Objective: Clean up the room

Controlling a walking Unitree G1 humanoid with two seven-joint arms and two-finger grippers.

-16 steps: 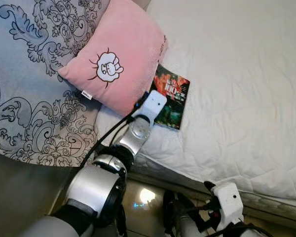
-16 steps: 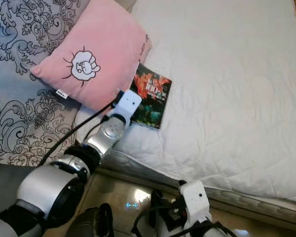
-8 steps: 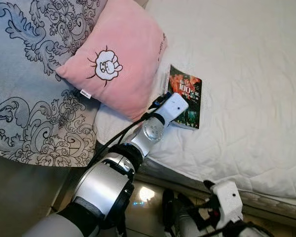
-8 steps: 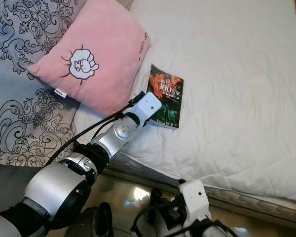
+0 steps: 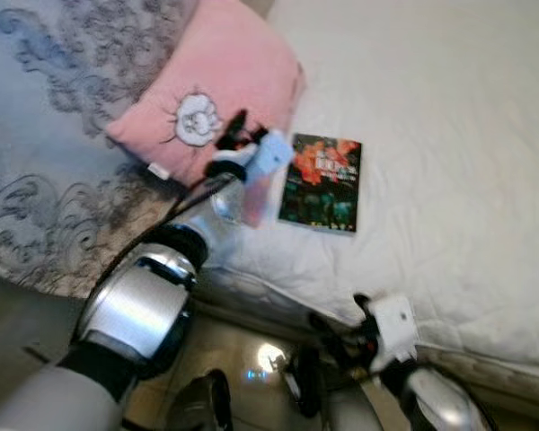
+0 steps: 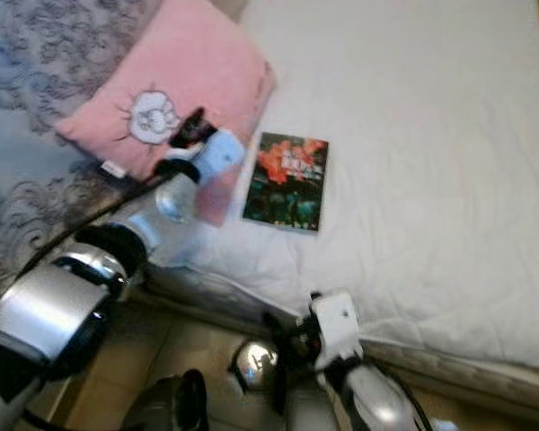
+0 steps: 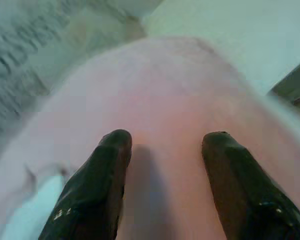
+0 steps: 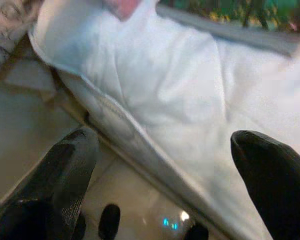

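Note:
A pink pillow (image 5: 217,83) with a small cartoon print lies at the left edge of the white mattress (image 5: 449,117), partly on a patterned blanket. Right beside it a dark book (image 5: 322,182) with a red and green cover lies flat on the mattress. My left gripper (image 5: 234,135) is over the pillow's near part. In the left wrist view it (image 7: 165,145) is open, with pink fabric between and under the black fingers (image 7: 108,170). My right gripper (image 8: 165,150) is open and holds nothing, low in front of the mattress edge.
A grey-blue blanket (image 5: 54,171) with dark scroll patterns covers the bed's left side. The mattress side (image 8: 140,95) drops to a shiny tiled floor (image 5: 251,355) between me and the bed. Plain white mattress stretches to the right of the book.
My left arm swung left off the book and now reaches onto the pillow, leaving the book fully uncovered. The right gripper moved a little. The picture has blurred.

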